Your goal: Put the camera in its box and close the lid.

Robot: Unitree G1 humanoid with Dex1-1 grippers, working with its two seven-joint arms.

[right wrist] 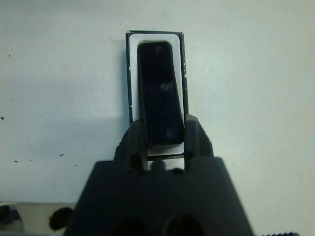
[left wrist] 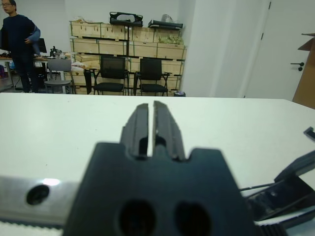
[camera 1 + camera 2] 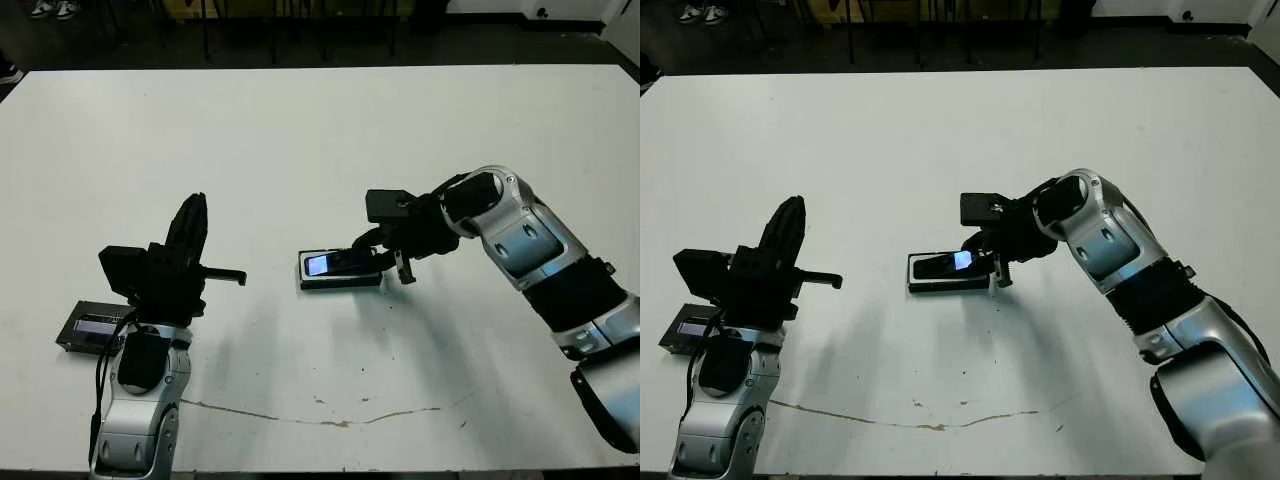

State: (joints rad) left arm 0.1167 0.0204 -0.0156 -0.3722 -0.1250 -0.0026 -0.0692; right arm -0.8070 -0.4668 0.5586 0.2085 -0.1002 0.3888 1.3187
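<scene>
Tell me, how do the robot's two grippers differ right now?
The right gripper reaches over the box with its fingers either side of the camera; the left gripper holds nothing. The right one's fingers are closed on the camera; the left's are pressed nearly together, pointing across bare table. Both have two black fingers.

Laboratory or workshop room: white table [image 3: 300, 130] on a dark floor; along the white back wall, stacked wooden crates [image 2: 123, 37], black office chairs [image 2: 113, 73], a cluttered desk [image 2: 29, 58] with a person [image 2: 19, 44] standing, and a door [image 2: 290, 49].
</scene>
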